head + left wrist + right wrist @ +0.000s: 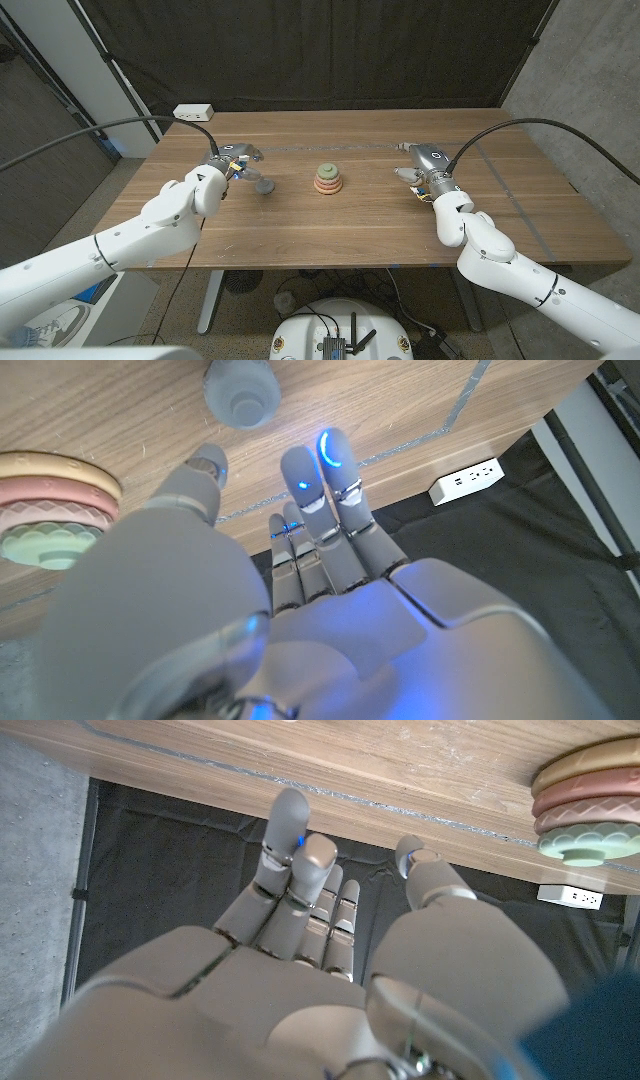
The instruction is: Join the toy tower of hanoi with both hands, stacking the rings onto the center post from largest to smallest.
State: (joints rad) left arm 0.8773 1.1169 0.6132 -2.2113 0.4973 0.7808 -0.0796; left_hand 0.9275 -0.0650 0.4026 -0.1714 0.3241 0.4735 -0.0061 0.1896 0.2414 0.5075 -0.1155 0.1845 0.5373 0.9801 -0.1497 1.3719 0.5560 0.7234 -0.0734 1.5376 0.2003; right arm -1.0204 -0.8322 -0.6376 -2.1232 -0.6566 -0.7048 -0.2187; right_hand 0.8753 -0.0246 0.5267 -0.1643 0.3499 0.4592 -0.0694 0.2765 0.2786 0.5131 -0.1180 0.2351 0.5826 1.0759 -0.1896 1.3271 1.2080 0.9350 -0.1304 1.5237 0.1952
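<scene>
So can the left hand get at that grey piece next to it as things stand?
Probably yes. The left hand is open and holds nothing, and the grey piece stands alone on the table just beside its fingers, apart from the ring stack.

lab test bay | black curtain (pixel 300 50) backdrop | bare wooden table (pixel 360 220) | power strip (pixel 194 112) | grey floor
</scene>
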